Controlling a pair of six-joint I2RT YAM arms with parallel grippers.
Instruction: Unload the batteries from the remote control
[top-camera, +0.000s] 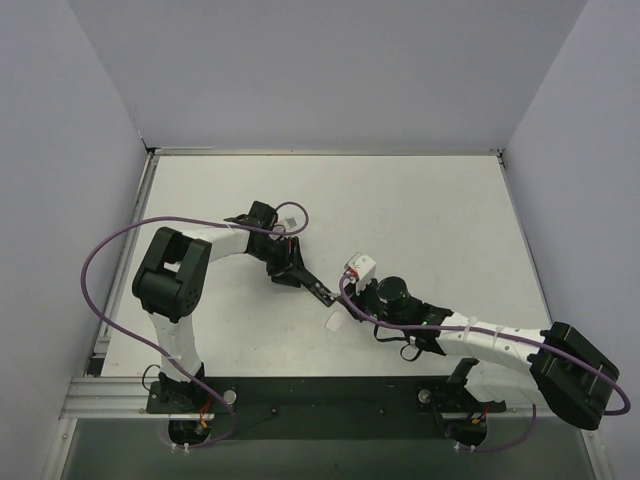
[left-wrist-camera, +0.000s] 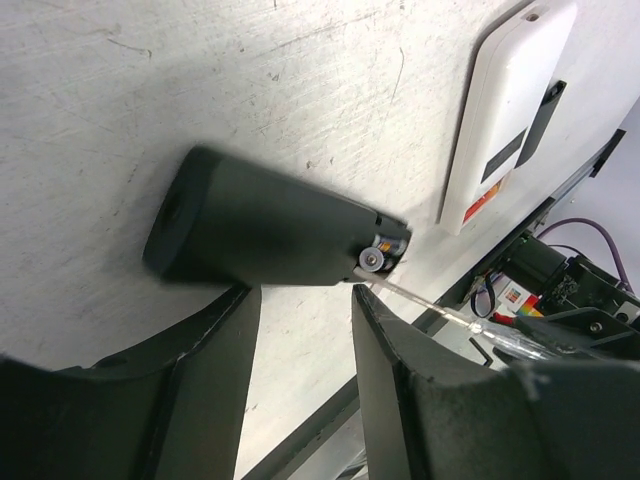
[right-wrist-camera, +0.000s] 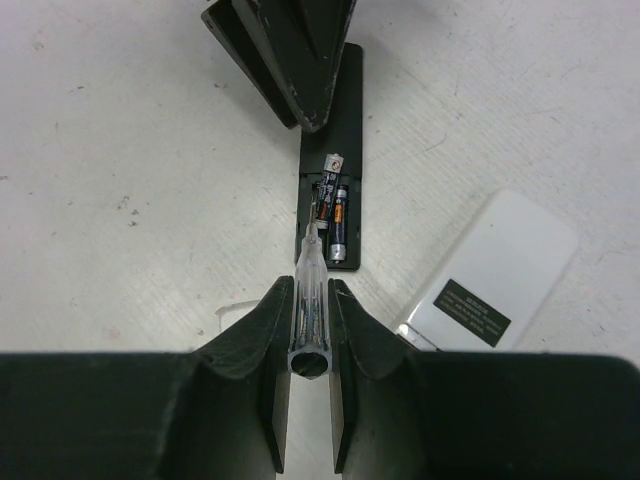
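The slim black remote (right-wrist-camera: 345, 110) lies on the table with its battery bay open. Two batteries sit in the bay: one (right-wrist-camera: 340, 225) lies flat, the other (right-wrist-camera: 331, 165) is tilted with its silver end raised. My right gripper (right-wrist-camera: 310, 285) is shut on a clear-handled screwdriver (right-wrist-camera: 310, 300) whose tip reaches into the bay beside the batteries. My left gripper (left-wrist-camera: 305, 292) is open, with its fingertips (right-wrist-camera: 300, 90) against the remote's (left-wrist-camera: 270, 230) far end. A battery end (left-wrist-camera: 375, 258) shows in the left wrist view. In the top view both grippers (top-camera: 290, 268) (top-camera: 350, 297) meet at the remote (top-camera: 318, 290).
A white flat device (right-wrist-camera: 490, 280) with a black label lies just right of the remote; it also shows in the top view (top-camera: 360, 267) and the left wrist view (left-wrist-camera: 510, 110). A small white square (top-camera: 335, 322) lies near my right gripper. Grey walls enclose the table.
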